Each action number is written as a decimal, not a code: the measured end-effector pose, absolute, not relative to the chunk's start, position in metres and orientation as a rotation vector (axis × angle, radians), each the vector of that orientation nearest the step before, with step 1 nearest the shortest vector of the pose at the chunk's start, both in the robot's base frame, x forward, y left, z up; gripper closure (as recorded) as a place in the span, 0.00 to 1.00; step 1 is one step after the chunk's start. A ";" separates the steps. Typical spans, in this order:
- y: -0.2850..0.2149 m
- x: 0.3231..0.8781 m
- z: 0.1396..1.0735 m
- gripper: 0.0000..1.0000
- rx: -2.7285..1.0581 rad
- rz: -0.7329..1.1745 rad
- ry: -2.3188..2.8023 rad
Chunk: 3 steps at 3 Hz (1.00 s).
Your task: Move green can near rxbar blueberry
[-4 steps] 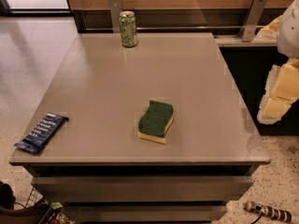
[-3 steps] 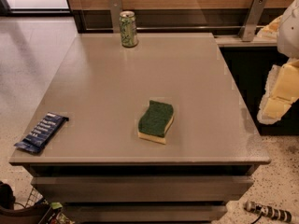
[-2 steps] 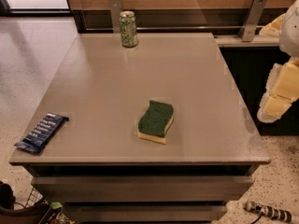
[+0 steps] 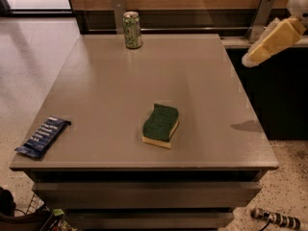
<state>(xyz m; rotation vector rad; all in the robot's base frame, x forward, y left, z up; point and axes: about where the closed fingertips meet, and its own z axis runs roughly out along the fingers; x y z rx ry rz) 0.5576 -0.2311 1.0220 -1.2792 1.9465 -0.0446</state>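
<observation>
Pale green-and-white aluminium drink can (image 4: pixel 132 30) upright at far edge of grey table (image 4: pixel 202 81), left of centre | dark blue flat snack bar (image 4: pixel 42 136) at near-left corner | cream hand (image 4: pixel 272 40) aloft beyond far-right corner, open and empty | can probably light, thin-walled, slick: grasp mid-sides.
</observation>
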 end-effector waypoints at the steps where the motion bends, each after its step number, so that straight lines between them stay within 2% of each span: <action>1: -0.202 0.610 1.037 0.00 -1.135 0.091 1.775; 2: -0.168 0.640 1.039 0.00 -0.980 0.268 1.683; 3: -0.151 0.649 1.034 0.00 -0.887 0.362 1.675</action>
